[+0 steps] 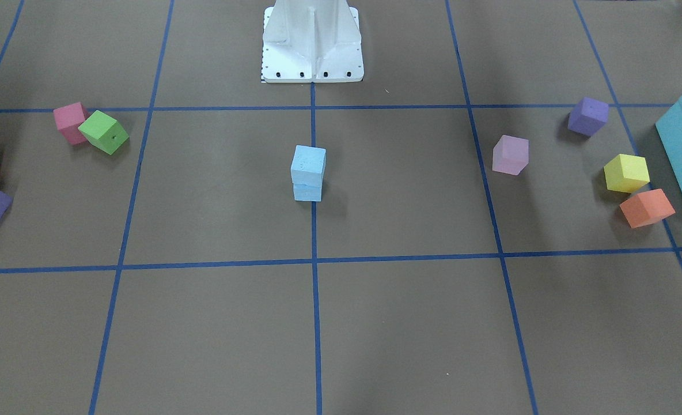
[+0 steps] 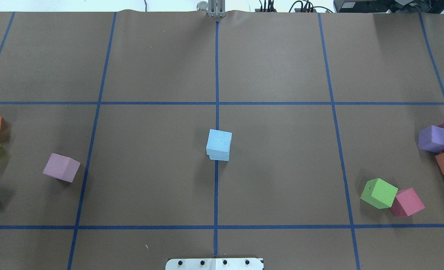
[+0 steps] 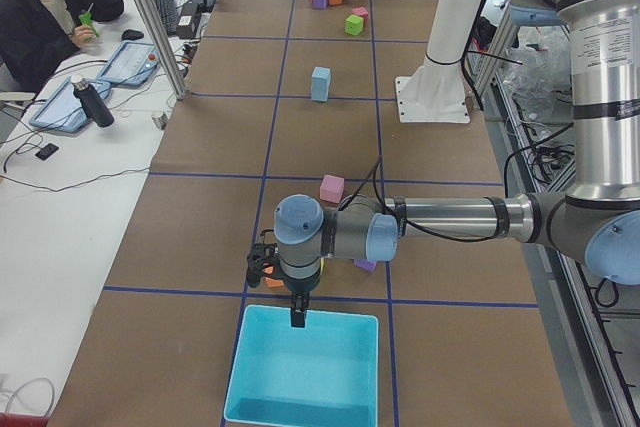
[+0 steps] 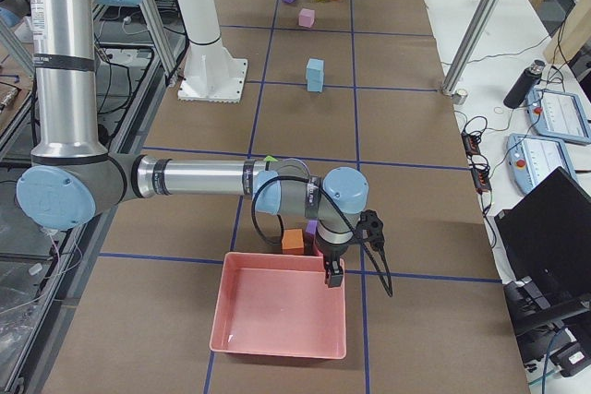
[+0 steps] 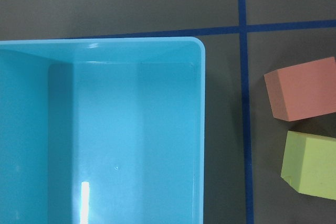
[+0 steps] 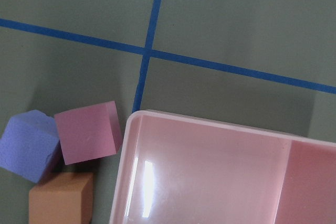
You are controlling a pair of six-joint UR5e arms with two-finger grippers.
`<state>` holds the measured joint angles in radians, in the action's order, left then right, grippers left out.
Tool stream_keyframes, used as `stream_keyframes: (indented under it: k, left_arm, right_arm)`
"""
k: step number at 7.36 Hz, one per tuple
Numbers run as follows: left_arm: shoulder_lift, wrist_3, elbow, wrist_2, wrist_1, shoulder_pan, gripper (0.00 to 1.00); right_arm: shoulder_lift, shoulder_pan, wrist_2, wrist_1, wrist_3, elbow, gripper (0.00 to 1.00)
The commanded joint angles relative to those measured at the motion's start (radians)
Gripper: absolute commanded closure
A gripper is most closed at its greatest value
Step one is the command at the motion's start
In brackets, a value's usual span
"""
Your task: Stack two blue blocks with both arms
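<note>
The blue blocks (image 1: 308, 173) stand one on top of the other in the middle of the table (image 1: 203, 323), on the blue tape line (image 1: 316, 300) in front of the white base (image 1: 312, 43), the upper one sitting slightly off square on the lower. They are well apart from both sets of jaws, roughly midway between them.

The left gripper (image 3: 298, 319) hangs at the end of the left arm (image 3: 450, 219), pointing down over the rim of the turquoise box (image 3: 305, 377). From here I cannot tell whether its jaws are parted or closed. Near it, just beside the box, an orange cube (image 5: 304, 88) and a yellow cube (image 5: 310, 163) lie close together.

The right gripper (image 4: 331, 276), on the right arm (image 4: 194, 179), hangs the same way over the edge of the pink tray (image 4: 268, 311). Its jaws I cannot judge either. A purple cube (image 6: 29, 145) and a magenta cube (image 6: 86, 132) sit touching, just outside the tray's corner
</note>
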<state>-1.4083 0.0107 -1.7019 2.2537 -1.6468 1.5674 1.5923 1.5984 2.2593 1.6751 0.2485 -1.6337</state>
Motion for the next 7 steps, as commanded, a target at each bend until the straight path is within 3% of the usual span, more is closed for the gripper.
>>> stream_keyframes:
  k: [1,7]
  left_arm:
    - [0.002,-0.003,-0.011,0.003,-0.004,-0.001,0.02]
    - [0.002,-0.003,-0.001,0.004,-0.005,-0.003,0.02]
  right_arm:
    - [0.0,0.0,0.0,0.0,0.0,0.0,0.0]
    - [0.002,0.0,0.002,0.0,0.0,-0.002,0.0]
